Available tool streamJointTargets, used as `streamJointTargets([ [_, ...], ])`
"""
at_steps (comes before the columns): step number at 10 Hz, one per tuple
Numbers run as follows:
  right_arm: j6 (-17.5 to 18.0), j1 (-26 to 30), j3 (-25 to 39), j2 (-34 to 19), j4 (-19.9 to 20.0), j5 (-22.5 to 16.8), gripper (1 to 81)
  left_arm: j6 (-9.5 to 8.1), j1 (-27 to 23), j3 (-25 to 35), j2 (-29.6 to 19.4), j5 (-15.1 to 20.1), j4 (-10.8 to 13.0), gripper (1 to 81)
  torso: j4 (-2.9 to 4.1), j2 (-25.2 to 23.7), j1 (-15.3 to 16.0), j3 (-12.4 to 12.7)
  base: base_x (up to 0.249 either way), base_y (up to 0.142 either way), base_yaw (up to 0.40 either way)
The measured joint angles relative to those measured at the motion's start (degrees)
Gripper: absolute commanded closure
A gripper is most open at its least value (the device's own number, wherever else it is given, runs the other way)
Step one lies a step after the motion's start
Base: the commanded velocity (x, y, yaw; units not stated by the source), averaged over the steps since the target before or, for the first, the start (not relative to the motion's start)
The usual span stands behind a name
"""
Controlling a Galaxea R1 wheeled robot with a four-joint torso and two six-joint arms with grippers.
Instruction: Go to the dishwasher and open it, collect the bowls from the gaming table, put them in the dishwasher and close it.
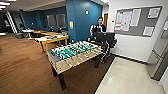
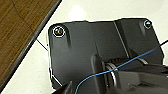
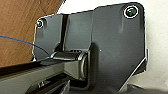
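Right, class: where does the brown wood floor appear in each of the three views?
Head view: wood floor under and left of the gaming table.
Left wrist view: wood floor beyond a dark edge strip.
Right wrist view: wood floor behind the robot's dark plate.
Shared landmark: the pale floor bordering it.

In the head view, a person (image 1: pixel 100 25) stands at about 1 o'clock behind a dark control rig (image 1: pixel 105 38), in front of a deep blue wall (image 1: pixel 82 22) that reaches 12 o'clock. A grey notice board (image 1: pixel 138 21) covered with papers hangs on the white wall at 2 o'clock. Brown wood floor (image 1: pixel 22 65) spreads from 7 to 10 o'clock and meets pale glossy floor (image 1: pixel 125 80) along a dark strip near 5 o'clock, and far back at 10 o'clock there is a small white table (image 1: pixel 27 30).
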Motion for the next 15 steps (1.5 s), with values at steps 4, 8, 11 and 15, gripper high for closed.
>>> streamJointTargets([
  [4,0.0,-0.1,-0.8,0.8,0.0,-0.1,1.0,0.0,0.1,0.0,0.0,-0.1,0.0,1.0,0.0,0.0,0.0,0.0,0.0,0.0,0.335],
  [8,0.0,-0.1,-0.9,0.8,0.0,-0.1,1.0,0.0,-0.1,-0.1,0.1,-0.2,0.0,1.0,0.0,0.0,0.0,0.0,0.0,0.0,0.335],
  [11,0.0,-0.1,-1.2,0.9,0.0,-0.1,1.0,0.0,0.0,-0.1,0.4,-0.1,0.0,1.0,0.0,0.0,-0.1,0.0,0.0,0.0,0.332],
  [15,0.0,-0.1,-1.2,1.6,0.0,-0.1,1.0,0.0,0.0,-0.2,0.5,0.0,0.0,1.0,0.0,0.0,-0.1,0.0,0.0,0.0,0.311],
])
